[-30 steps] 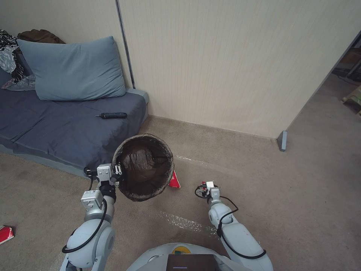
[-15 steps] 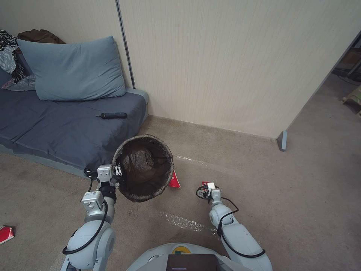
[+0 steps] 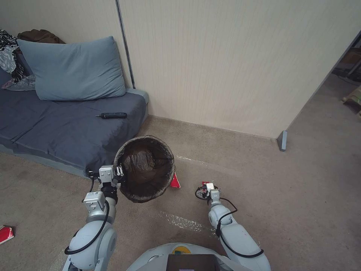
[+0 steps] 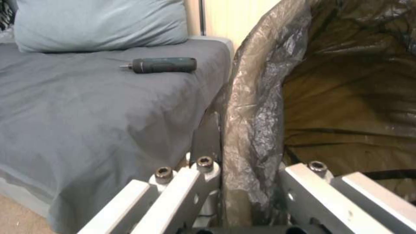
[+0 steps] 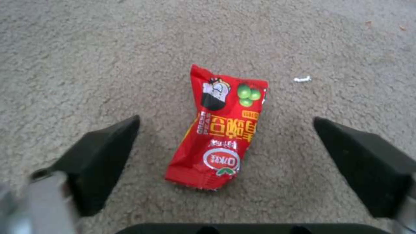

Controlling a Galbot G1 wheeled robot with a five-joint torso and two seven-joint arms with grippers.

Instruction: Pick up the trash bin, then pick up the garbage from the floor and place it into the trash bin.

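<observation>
While our left gripper [image 4: 242, 182] pinches the bin [image 3: 144, 169] rim between its fingers, holding it up beside the bed [image 3: 56, 128], our right gripper [image 5: 225, 152] hangs with fingers spread wide; a red packet [image 5: 219, 130] lies on the carpet [image 5: 86, 65] between them, untouched.

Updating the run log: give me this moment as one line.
left gripper: shut on bin rim, bin off carpet | right gripper: open over red packet on carpet | packet not gripped

one trash bin [image 3: 144, 169], three red packets [image 5: 219, 130] (on carpet), one pillow [image 3: 71, 69], one screwdriver [image 3: 111, 115].
</observation>
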